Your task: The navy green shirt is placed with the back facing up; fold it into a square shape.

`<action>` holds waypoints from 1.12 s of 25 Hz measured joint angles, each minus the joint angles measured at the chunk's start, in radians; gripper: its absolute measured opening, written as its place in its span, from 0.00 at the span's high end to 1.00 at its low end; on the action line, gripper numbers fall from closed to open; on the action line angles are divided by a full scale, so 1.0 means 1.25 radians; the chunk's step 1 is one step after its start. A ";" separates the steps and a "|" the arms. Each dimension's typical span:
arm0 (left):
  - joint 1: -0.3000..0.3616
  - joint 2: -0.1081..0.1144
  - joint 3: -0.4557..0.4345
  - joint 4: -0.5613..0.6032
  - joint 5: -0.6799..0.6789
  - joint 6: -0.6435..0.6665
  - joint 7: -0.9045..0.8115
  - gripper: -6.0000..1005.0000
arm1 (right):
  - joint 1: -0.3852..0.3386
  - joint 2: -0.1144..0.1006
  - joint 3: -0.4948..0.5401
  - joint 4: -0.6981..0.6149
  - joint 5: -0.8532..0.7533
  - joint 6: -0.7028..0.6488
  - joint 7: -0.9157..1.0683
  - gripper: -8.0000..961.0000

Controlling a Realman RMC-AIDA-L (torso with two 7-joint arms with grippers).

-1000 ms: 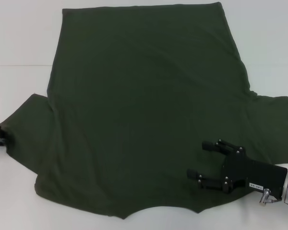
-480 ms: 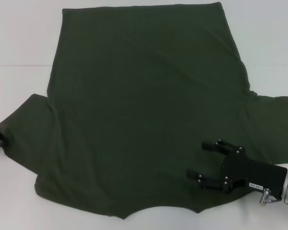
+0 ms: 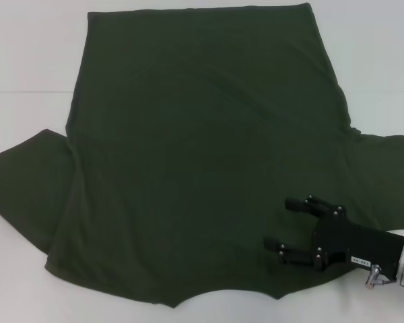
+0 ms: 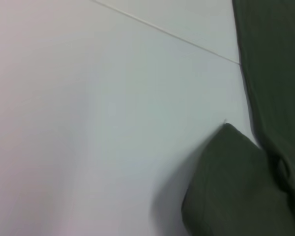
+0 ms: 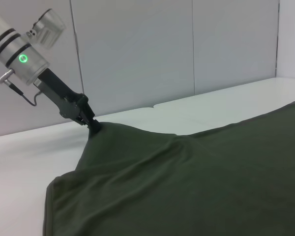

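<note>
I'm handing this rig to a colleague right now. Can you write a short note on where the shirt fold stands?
Left gripper: shut on the shirt's left sleeve, lifting its edge off the table; seen only in the right wrist view, out of the head view.
Right gripper: open, above the shirt's near right part, gripping nothing.
Shirt: spread flat on the white table, hem at the far side, neckline at the near edge, right sleeve lying out flat.
Done: left sleeve grasped.
Left: no fold is finished; both sleeves and the body remain to be folded into a square.
</note>
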 joint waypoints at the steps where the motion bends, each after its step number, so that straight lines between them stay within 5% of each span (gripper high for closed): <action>1: 0.000 0.004 0.000 0.002 0.000 0.005 0.001 0.99 | 0.000 0.000 0.000 0.000 0.000 0.000 0.000 0.02; 28: -0.007 0.035 -0.008 0.124 -0.001 0.149 -0.034 0.99 | 0.004 0.000 -0.002 0.000 0.001 -0.001 0.005 0.02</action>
